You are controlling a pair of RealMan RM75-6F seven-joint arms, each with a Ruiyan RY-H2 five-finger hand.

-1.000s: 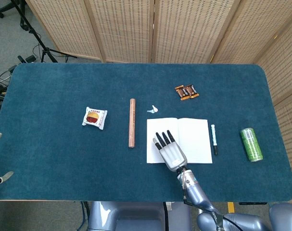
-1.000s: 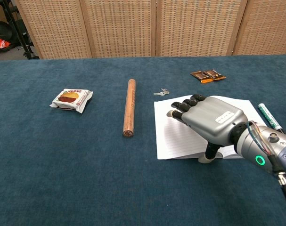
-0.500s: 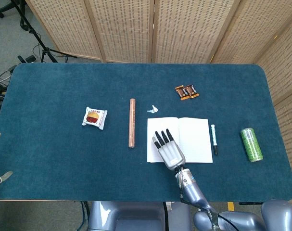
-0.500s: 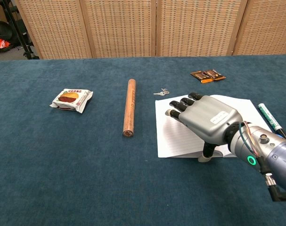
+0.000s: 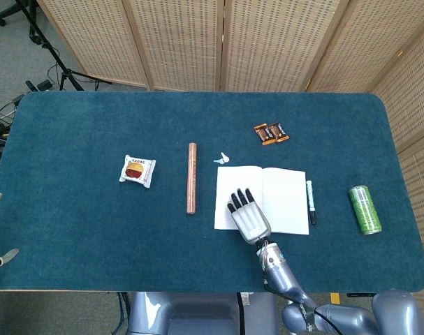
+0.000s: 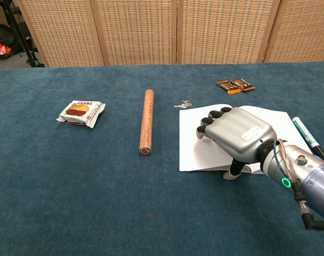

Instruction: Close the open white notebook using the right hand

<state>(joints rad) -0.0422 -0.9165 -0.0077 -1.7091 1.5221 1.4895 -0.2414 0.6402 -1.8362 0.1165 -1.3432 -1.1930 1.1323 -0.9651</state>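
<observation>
The open white notebook [image 5: 262, 199] [image 6: 196, 152] lies flat on the blue table, right of centre. My right hand [image 5: 248, 215] [image 6: 237, 136] is over its left page, palm down. The fingertips [image 6: 211, 118] are bent down onto the paper, and the thumb [image 6: 230, 174] stands at the notebook's near edge. Nothing is gripped in the hand. Only the head view shows my left hand.
A black marker [image 5: 310, 202] [image 6: 305, 131] lies just right of the notebook, with a green can [image 5: 364, 209] further right. Small keys [image 5: 221, 158] and brown snack packs [image 5: 271, 132] lie behind it. A copper rod [image 5: 191, 177] and a snack bag [image 5: 137, 170] lie to the left.
The fingers have curled from flat to bent on the left page. The hand has moved slightly away from me, and the notebook's left edge has shifted a little to the right.
</observation>
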